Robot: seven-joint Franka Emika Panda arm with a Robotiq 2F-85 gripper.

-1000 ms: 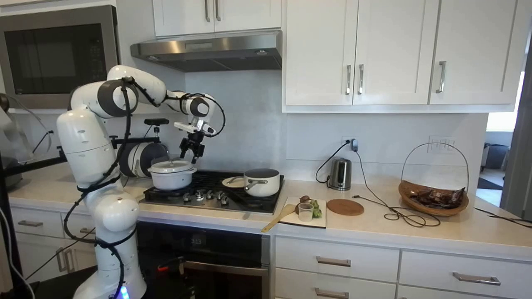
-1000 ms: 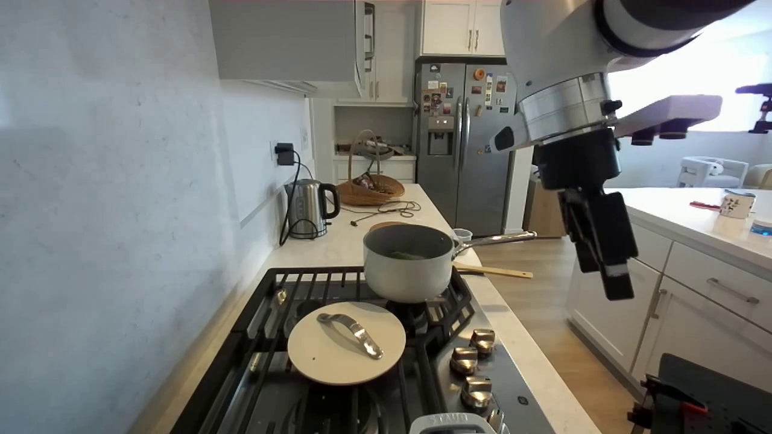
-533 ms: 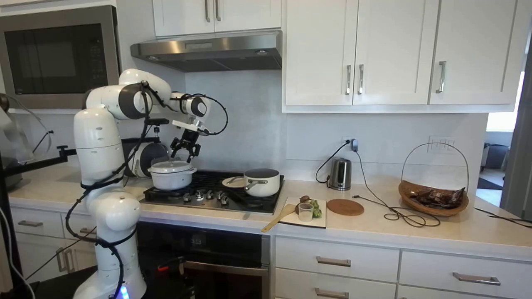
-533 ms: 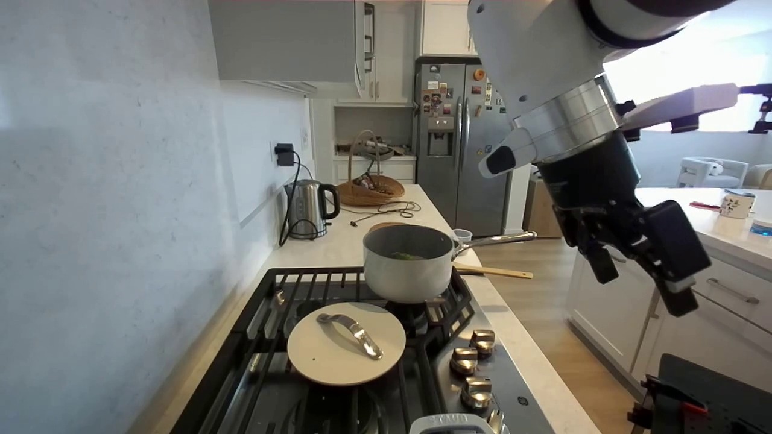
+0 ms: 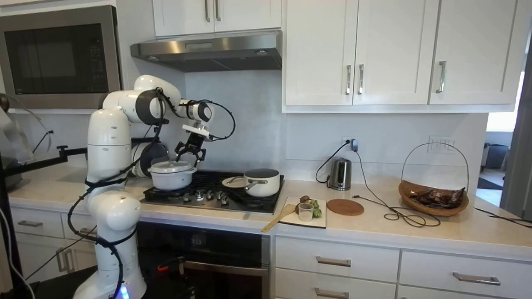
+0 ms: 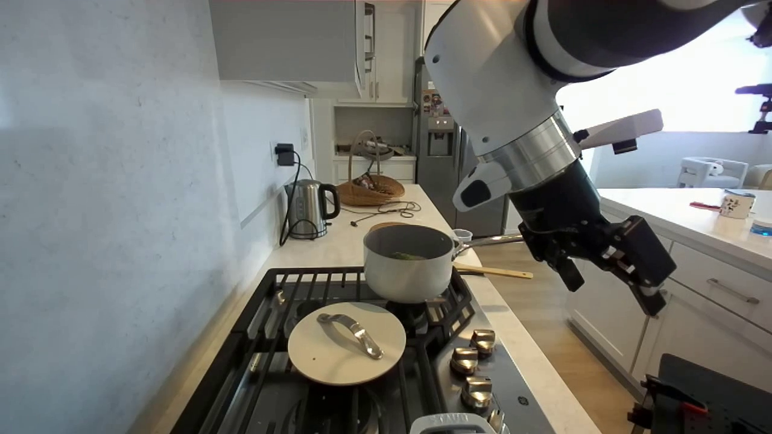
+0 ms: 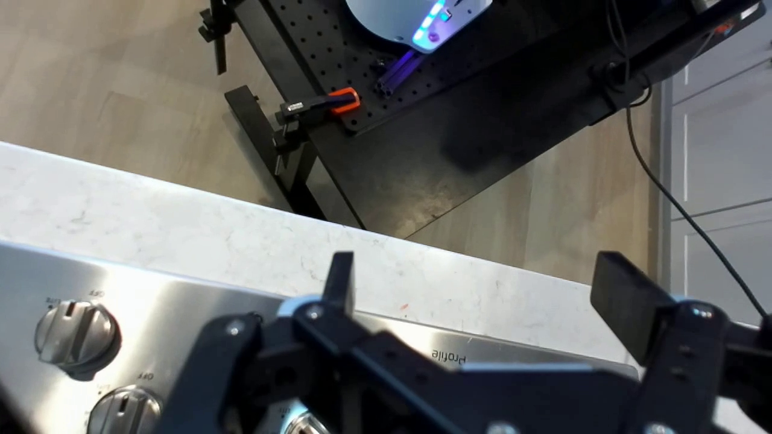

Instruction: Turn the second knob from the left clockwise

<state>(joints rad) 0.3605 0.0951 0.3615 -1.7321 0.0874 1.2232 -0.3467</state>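
The stove's metal knobs line its front panel; the second from the left shows in an exterior view. Several knobs also show in an exterior view, the nearest one cut by the frame and a pot handle. My gripper is open and empty, above and in front of the knobs beside the white pot. It also shows open in an exterior view. In the wrist view the gripper spans the counter edge and panel. Two knobs show at left; another knob is mostly hidden by the gripper.
A lidded white pot stands at the cooktop's left. A saucepan with its handle over the counter stands at the right. A loose lid lies between. A wooden spatula and cutting board lie right of the stove.
The arm has swung right in an exterior view, and the gripper has moved slightly down. The fingers are as wide apart as one second ago; the wrist has turned. Knobs and pots look unmoved.
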